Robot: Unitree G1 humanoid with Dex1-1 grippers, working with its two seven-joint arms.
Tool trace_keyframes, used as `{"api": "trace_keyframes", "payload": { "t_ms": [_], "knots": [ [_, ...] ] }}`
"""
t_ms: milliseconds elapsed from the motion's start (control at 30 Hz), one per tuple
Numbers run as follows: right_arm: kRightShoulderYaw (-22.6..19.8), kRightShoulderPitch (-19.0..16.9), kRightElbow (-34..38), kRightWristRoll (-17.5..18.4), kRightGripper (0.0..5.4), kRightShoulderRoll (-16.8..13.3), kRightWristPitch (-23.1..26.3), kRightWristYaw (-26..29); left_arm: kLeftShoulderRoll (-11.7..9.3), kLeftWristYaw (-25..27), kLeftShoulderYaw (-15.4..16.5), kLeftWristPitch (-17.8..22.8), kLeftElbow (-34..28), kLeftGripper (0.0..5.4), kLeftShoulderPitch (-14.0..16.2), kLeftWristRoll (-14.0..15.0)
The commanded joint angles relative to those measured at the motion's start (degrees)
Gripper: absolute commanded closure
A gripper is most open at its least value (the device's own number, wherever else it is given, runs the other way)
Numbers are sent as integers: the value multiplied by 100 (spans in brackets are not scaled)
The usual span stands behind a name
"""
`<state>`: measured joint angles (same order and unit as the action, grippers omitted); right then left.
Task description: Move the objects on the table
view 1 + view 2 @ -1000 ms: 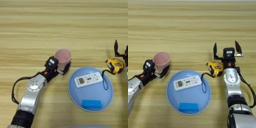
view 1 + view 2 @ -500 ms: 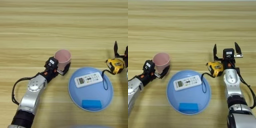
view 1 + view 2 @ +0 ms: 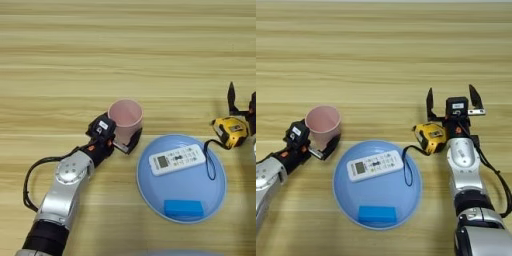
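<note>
The left tool [image 3: 123, 141] sits at the base of a pale pink plastic cup [image 3: 125, 120], which stands upright on the light-wood bench [image 3: 100, 55]. One black finger [image 3: 134, 143] shows at the cup's near right side, close to its lower wall; the other finger is hidden behind the cup and the tool's black body, but the tool is open and does not pinch the cup. The silver left forearm runs from the tool down toward the bottom-left edge, with a black cable looping beside it.

Just to the right of that tool lies a round light-blue plate [image 3: 346, 192]. On it rest a white remote control [image 3: 375, 165] with a small display, lying at a slant, and nearer the robot a blue rectangular block [image 3: 377, 214].

The right tool [image 3: 453, 101] hovers at the right side of the bench with its two black fingers spread wide and pointing away from the robot, holding nothing. Immediately on its left and a little nearer the robot lies a yellow-and-black tape measure [image 3: 430, 137], close to the tool's wrist; whether they touch cannot be told. Its black wrist strap [image 3: 407, 165] loops over the plate's right rim, next to the remote.
</note>
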<state>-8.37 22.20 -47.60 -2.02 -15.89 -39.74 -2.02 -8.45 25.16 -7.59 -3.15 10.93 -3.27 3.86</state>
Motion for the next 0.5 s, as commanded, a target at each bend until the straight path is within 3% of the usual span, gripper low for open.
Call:
{"api": "trace_keyframes", "payload": {
  "t_ms": [33, 500],
  "knots": [
    [15, 122, -56, -36, 0, -16, -74, -3, -13, -21, -15, -50, 52, 2, -29, -44],
    [29, 133, -61, -65, 0, -9, -95, -13, -184, 72, 59, 117, -514, 2, 318, 66]
  ]
}}
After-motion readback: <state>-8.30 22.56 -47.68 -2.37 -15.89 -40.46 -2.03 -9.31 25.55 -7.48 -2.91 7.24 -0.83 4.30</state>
